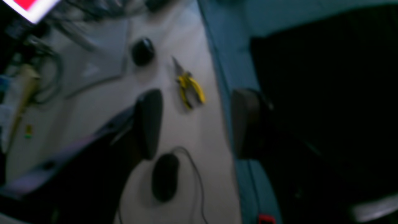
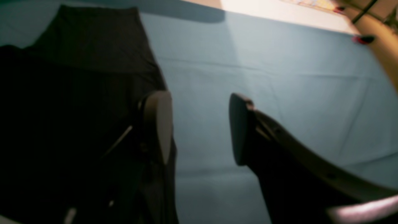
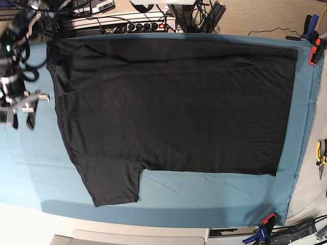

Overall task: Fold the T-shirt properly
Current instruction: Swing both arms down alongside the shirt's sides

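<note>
Base view shows the whole T-shirt (image 3: 173, 107) flat; only the right wrist view shows no yellow pliers. Both the left gripper (image 1: 196, 124) and right gripper (image 2: 199, 127) are part open, empty.

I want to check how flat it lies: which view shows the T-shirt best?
The base view: the whole T-shirt lies spread on the teal cover, one sleeve toward the near edge. The right wrist view shows only one end, the left wrist view a dark blurred edge.

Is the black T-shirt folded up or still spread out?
Spread out. The T-shirt lies flat on the teal cover, one sleeve sticking out.
</note>
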Robot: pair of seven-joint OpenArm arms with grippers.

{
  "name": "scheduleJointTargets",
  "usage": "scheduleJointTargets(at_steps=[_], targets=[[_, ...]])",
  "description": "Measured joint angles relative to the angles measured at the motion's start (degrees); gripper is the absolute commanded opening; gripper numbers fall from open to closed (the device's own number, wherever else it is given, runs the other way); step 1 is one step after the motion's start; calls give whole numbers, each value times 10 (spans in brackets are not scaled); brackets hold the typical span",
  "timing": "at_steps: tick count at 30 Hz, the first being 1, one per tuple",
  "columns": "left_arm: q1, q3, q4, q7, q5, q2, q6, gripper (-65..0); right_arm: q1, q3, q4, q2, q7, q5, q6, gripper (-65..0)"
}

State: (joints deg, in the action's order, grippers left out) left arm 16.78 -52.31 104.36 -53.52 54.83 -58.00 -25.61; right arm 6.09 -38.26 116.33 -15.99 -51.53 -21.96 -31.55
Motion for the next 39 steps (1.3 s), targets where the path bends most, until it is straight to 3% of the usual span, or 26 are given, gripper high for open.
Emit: scheduleJointTargets(at_steps=[6, 10, 17, 21, 24, 27, 29, 33, 36, 39], targets=[[-12, 5, -5, 13, -4, -2, 2, -354, -166, 61, -193, 0, 6, 32, 10, -354], [-12, 50, -31, 36, -30, -2, 2, -367, -308, 103, -342, -4, 5, 36, 4, -354], [-111, 204, -81, 43, -58, 9, 2, -367, -575, 186, -638, -13, 42, 99, 6, -354], [-217, 315, -165, 59, -86, 28, 25, -367, -622, 211, -743, -8, 67, 104, 52, -354], [-318, 394, -284, 58, -87, 63, 27, -367, -622, 214, -786, -1, 81, 138, 75, -354], [-426, 455, -433, 53, -69, 114, 24, -367, -611, 214, -805, 10, 90, 158, 77, -354], [-492, 478, -523, 43, -50, 152, 4, -367, -600, 214, -807, 20, 90, 162, 77, -354], [-600, 500, -652, 44, -42, 225, 1, -367, -586, 215, -808, 38, 89, 185, 78, -354], [-655, 502, -727, 64, -78, 271, 1, -367, -585, 215, -808, 41, 88, 203, 85, -354], [-678, 502, -795, 111, -149, 308, 27, -367, -585, 215, -807, 40, 88, 210, 92, -354]])
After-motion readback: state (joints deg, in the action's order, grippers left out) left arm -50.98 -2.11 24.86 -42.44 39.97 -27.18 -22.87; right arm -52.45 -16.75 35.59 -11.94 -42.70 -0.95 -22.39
